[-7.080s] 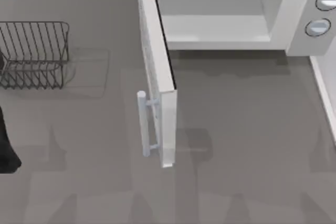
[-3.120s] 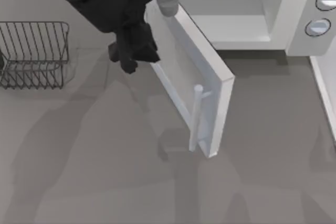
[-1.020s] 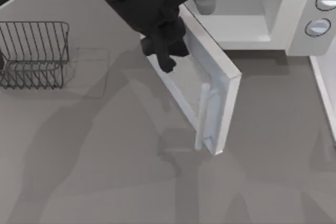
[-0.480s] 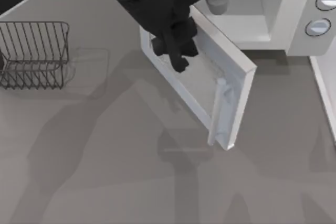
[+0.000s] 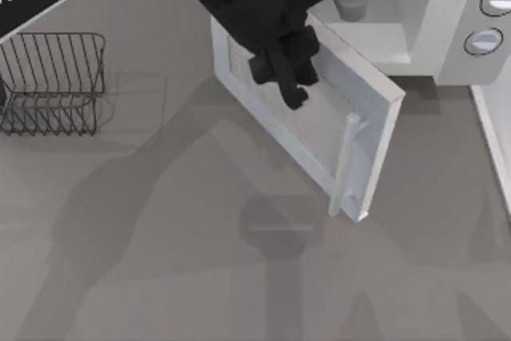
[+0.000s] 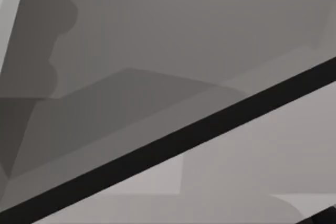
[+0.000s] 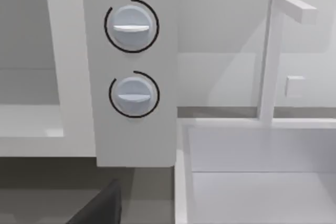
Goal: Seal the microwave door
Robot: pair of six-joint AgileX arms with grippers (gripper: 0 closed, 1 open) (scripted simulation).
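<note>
White flat microwave door (image 5: pixel 319 121) with translucent window hangs half open off the white boxy microwave (image 5: pixel 435 17), free edge and long axis pointing near-right. Your left gripper (image 5: pixel 289 85) presses its outer face; I cannot tell its finger state. Risk: the gripper slides off toward the hinge, door stalls ajar.

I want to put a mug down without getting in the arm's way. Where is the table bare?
Bare: the table along the top view's near edge, and between the wire rack and the microwave door. Crowded: before the microwave, where the left pincer presses the half-open door.
</note>
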